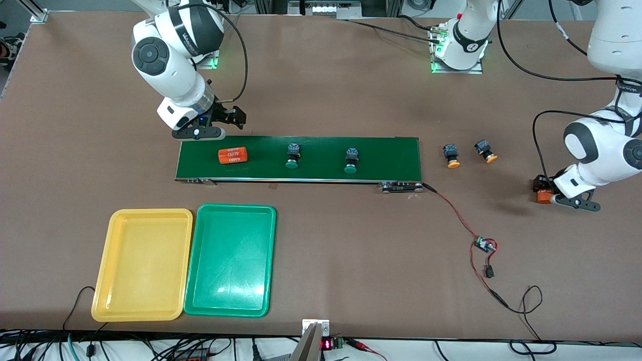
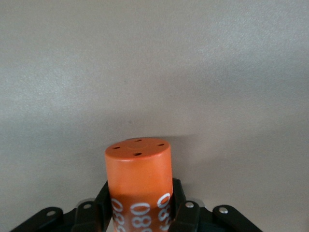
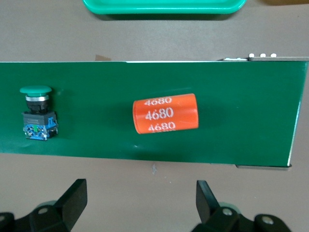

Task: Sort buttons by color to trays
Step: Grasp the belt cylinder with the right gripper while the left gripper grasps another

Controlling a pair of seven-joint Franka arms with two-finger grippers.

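Two green buttons (image 1: 293, 155) lie on the belt (image 1: 386, 155), two yellow buttons (image 1: 451, 156) just past its end; small, hard, light; pinch the blocky body; right gripper (image 1: 215, 120), wide, over the belt's edge; left gripper (image 1: 551, 193) holds an orange cylinder (image 2: 139, 179).

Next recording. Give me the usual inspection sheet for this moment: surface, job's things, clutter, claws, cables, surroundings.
Surface: brown table; dark-green conveyor belt across its middle.
Job's things: two green buttons on the belt; two yellow-orange buttons on the table off the belt's end, toward the left arm. Yellow tray and green tray side by side, nearer the camera, both holding nothing.
Clutter: orange cylinder lying on the belt; a second orange cylinder in the left claw.
Claws: left claw shut on that second cylinder; right claw open, at the belt's edge by the lying cylinder.
Cables: red-black lead from the belt to a small circuit board.
Surroundings: cables along the table's front edge.
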